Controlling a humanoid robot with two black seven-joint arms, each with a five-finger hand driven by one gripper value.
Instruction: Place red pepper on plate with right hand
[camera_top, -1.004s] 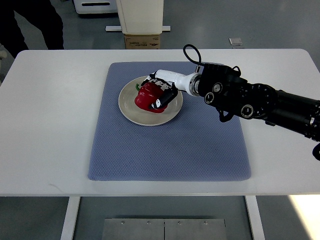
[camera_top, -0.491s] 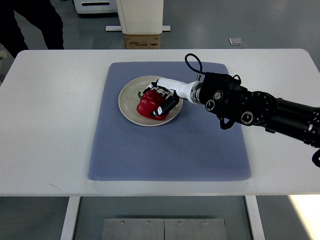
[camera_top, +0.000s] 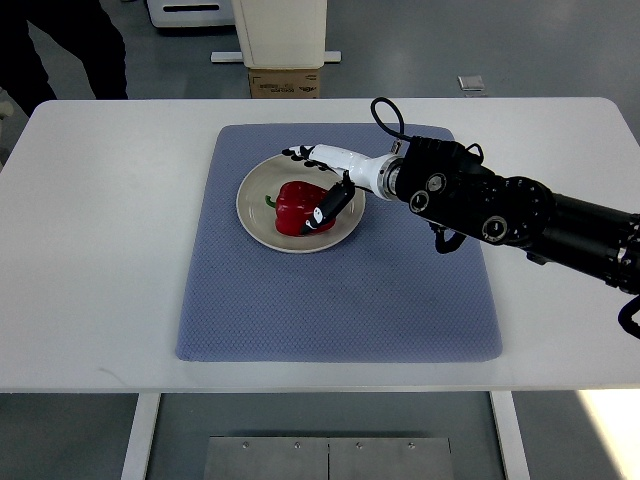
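Note:
A red pepper (camera_top: 296, 205) with a green stem lies on a round cream plate (camera_top: 254, 215) on the blue mat. My right hand (camera_top: 318, 185) reaches in from the right and hovers over the plate's right side. Its fingers (camera_top: 300, 153) are spread open above the pepper's far side, and the thumb (camera_top: 330, 205) touches or nearly touches the pepper's right side. The hand holds nothing. The left arm is out of view.
The blue mat (camera_top: 335, 290) covers the middle of the white table (camera_top: 100, 250). A cardboard box (camera_top: 285, 82) and a white unit stand beyond the far edge. A person in dark clothes (camera_top: 60, 45) stands at the top left.
The right hand set the pepper down on the plate, then opened its fingers and lifted them off the pepper towards the far side.

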